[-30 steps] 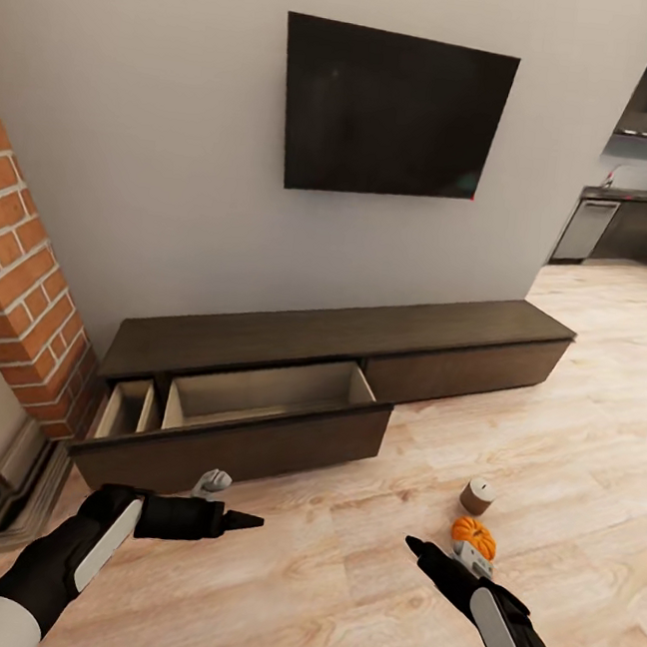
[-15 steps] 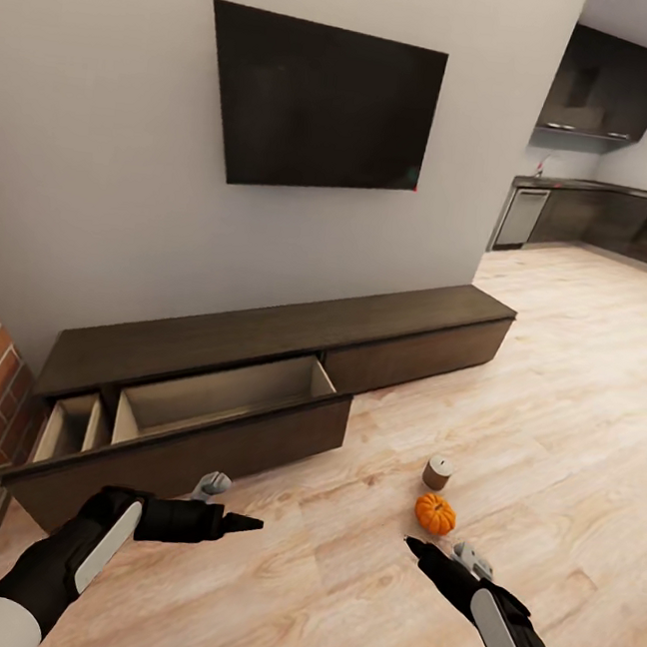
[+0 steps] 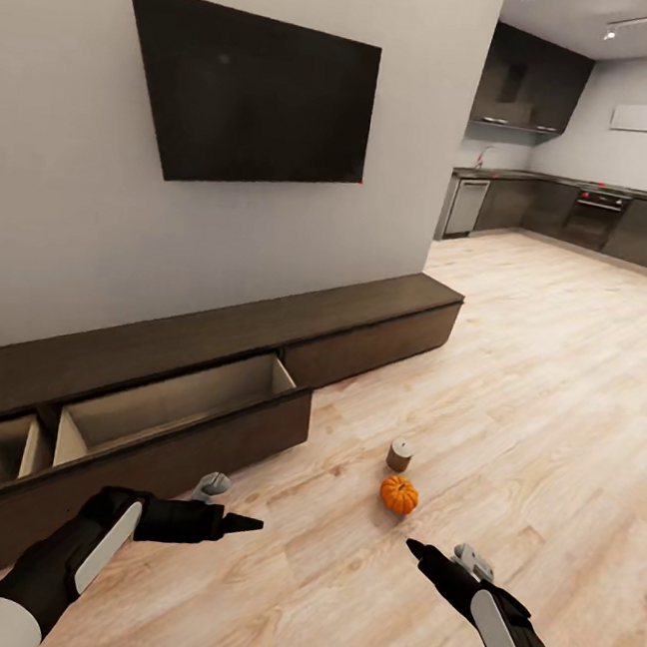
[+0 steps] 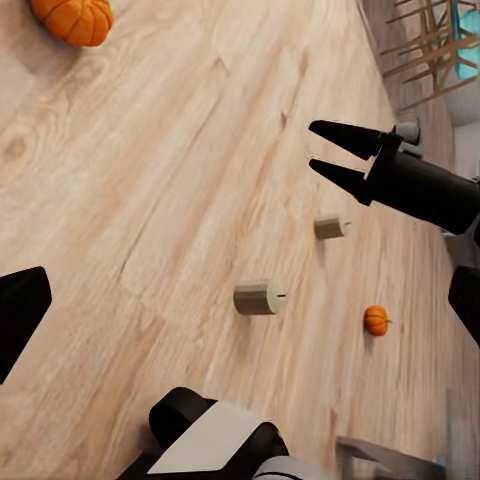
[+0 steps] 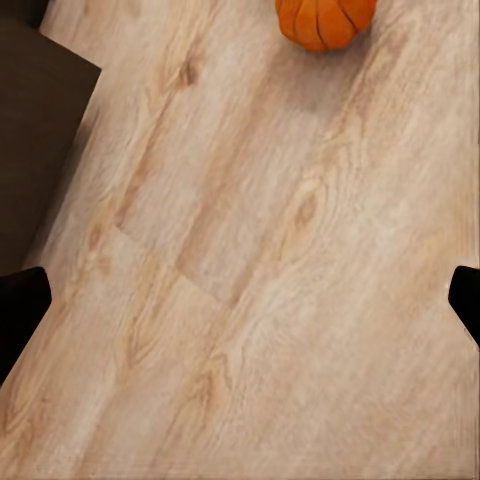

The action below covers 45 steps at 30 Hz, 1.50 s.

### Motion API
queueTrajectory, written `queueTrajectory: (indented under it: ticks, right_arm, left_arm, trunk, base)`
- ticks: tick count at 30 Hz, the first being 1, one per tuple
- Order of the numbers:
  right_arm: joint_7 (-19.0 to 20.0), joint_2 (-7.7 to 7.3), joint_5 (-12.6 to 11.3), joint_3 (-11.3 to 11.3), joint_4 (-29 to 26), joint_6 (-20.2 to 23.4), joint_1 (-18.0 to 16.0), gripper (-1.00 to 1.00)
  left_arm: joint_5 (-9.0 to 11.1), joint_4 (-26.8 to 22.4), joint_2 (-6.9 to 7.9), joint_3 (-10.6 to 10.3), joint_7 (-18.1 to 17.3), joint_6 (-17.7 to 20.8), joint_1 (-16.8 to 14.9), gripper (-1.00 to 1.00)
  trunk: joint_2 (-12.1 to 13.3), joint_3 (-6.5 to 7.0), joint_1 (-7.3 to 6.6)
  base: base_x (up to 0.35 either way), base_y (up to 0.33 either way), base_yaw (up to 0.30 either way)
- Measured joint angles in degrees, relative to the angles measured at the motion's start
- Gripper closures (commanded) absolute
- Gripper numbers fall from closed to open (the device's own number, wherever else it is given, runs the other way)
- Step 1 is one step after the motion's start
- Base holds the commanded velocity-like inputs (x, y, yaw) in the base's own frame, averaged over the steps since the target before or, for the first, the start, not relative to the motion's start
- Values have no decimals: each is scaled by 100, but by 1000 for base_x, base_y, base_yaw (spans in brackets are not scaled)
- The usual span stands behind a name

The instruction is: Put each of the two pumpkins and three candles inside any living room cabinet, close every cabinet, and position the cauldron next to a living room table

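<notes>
One pumpkin [image 3: 398, 494] and one candle [image 3: 400, 455] are sitting on the floor [image 3: 555, 410], just ahead of our right gripper [image 3: 416, 550] — not between its fingers. We're keeping both the right and left gripper [image 3: 245, 523] released and empty, probably ready to grab. Cabinet [image 3: 210, 351] drawer [image 3: 167, 416] is hanging open — likely for loading.

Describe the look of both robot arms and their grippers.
Both arms are matte black, each forearm carrying a long light-grey panel. The left arm turns white near its upper end. The left gripper and right gripper taper to dark pointed fingers, each with a small grey fitting beside its wrist. No cables visible.
</notes>
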Motion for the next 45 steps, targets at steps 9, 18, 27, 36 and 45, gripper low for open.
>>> queueTrajectory:
  ticks: [9, 18, 27, 36, 45]
  right_arm:
    - [5, 0, 1, -1, 69, -107, 0, -100]
    - [6, 0, 2, -1, 90, -139, 0, -100]
    - [6, 0, 2, -1, 91, -148, 0, -100]
    - [4, 0, 2, -1, 98, -149, 0, -100]
    - [0, 0, 2, 2, 100, -150, 0, -100]
  left_arm:
    - [-9, 0, 1, 0, 1, -41, -3, -100]
    - [-11, 0, 1, 0, 1, -44, 0, -100]
    - [-18, 0, 1, 0, 1, -44, -1, -100]
    - [-18, 0, 1, 0, 1, -45, -2, -100]
    - [-15, 0, 1, 0, 1, -44, -1, -100]
  trunk:
    - [0, 0, 0]
    - [0, 0, 0]
    - [0, 0, 0]
    - [0, 0, 0]
    - [0, 0, 0]
  base:
    - [0, 0, -294]
    - [0, 0, -294]
    - [0, 0, -294]
    - [0, 0, -294]
    - [0, 0, -294]
